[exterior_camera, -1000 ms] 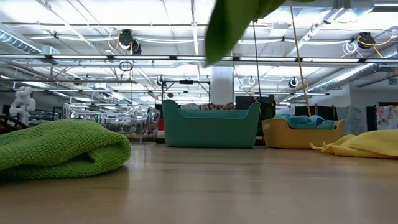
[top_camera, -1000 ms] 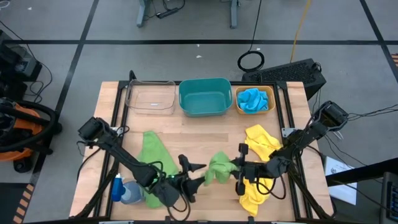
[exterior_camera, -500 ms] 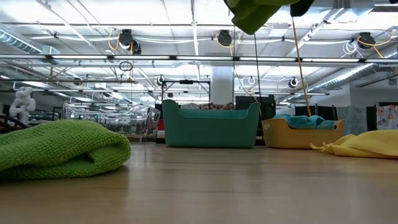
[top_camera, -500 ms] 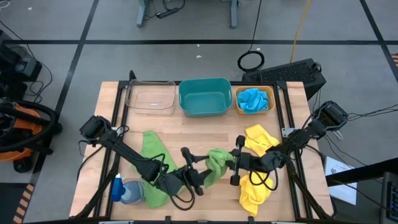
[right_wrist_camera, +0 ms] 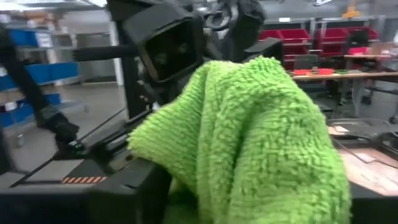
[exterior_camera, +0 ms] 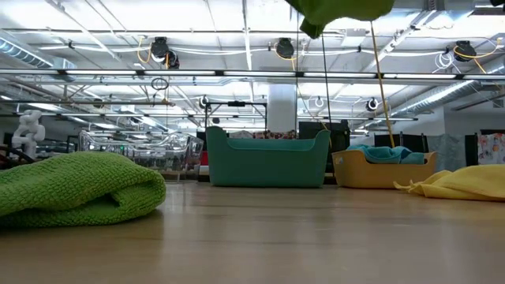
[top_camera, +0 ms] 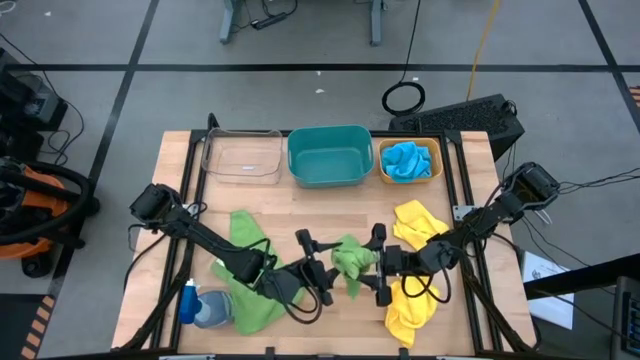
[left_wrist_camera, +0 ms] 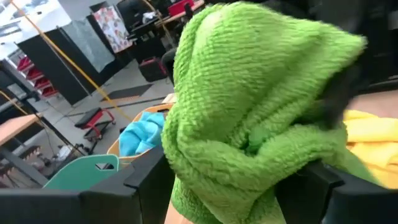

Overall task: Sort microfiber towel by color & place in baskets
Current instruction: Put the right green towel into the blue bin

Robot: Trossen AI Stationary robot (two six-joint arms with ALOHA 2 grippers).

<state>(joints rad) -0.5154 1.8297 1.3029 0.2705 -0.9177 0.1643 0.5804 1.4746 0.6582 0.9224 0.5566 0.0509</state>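
Observation:
A bunched green towel (top_camera: 350, 262) is up in the air over the table's near middle, between my two grippers; its underside shows in the low view (exterior_camera: 339, 11). My left gripper (top_camera: 318, 268) comes at it from the table's left, open, with the towel (left_wrist_camera: 249, 118) filling the gap between its fingers. My right gripper (top_camera: 378, 264) faces it from the right, also open around the towel (right_wrist_camera: 249, 143). The clear basket (top_camera: 242, 156), teal basket (top_camera: 328, 155) and orange basket (top_camera: 407, 161) line the far edge. My left gripper has the bunched towel between its spread fingers (left_wrist_camera: 149, 183), coming level from the table's left; the cloth reaches both fingers. The towel is clear of the table. My right gripper has the towel's other side between its spread fingers (right_wrist_camera: 146, 186), level from the right; whether they press it I cannot tell.
A second green towel (top_camera: 243, 270) lies near left, by a blue-and-white object (top_camera: 200, 306). A yellow towel (top_camera: 412, 270) lies near right, under my right arm. A blue towel (top_camera: 405, 160) fills the orange basket. Bare wood lies between the towels and the baskets.
My left gripper has moved toward the table's far side, up to the green towel, which now sits between its fingers. My right gripper has rolled and shifted slightly left. The towel's hanging tail has drawn up into a bunch.

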